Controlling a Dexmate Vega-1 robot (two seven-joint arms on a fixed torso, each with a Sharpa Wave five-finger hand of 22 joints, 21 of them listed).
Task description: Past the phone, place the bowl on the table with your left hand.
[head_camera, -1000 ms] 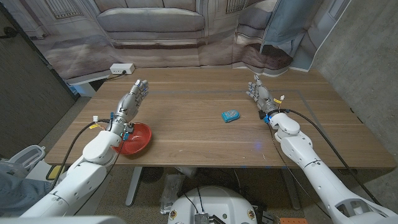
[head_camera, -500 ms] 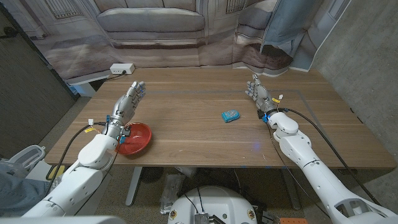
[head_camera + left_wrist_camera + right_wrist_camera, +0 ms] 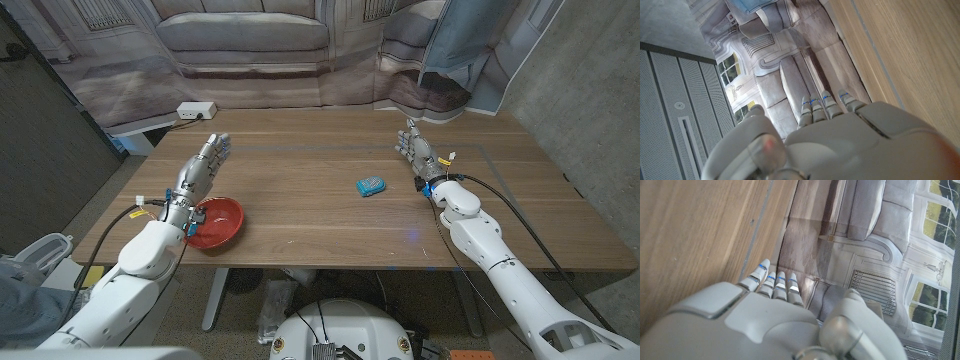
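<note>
Both hands stand open, left hand [image 3: 198, 168]'s wrist hiding part of the red bowl [image 3: 219, 222].

Matt wood-grain table [image 3: 330, 215], glossy red bowl [image 3: 220, 222] (plastic-looking), smooth grey metallic-looking left hand [image 3: 197, 172]

The round red plastic bowl [image 3: 217, 222] sits on the long wooden table [image 3: 320, 185] near its front left edge, just beside the robot's left hand [image 3: 200, 167]. The small blue rectangular phone [image 3: 371, 186] lies right of centre, well apart from the bowl. The right hand [image 3: 415, 150] stands beyond the phone, to its right.
</note>
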